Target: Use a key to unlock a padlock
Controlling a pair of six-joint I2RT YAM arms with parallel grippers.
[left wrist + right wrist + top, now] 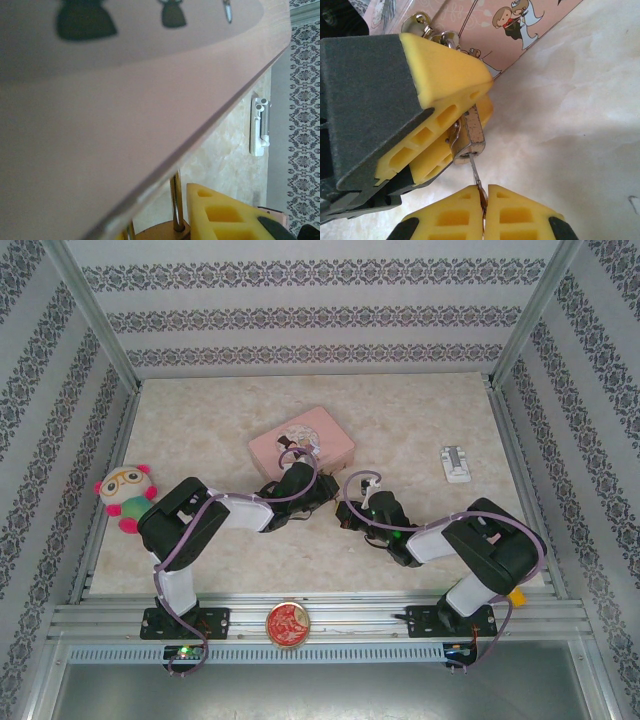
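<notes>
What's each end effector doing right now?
Left end effector: closed on the tiny brass-gold padlock.
Right end effector: closed on the thin silvery key, tip at the padlock's base.

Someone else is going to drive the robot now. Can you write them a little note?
Left gripper: shut on the padlock, beside the pink tin box.
Right gripper: shut on the key, its tip at the padlock's underside.
Done: both things gripped, key lined up.
To do: turn the key, free the shackle, which looks seated.
</notes>
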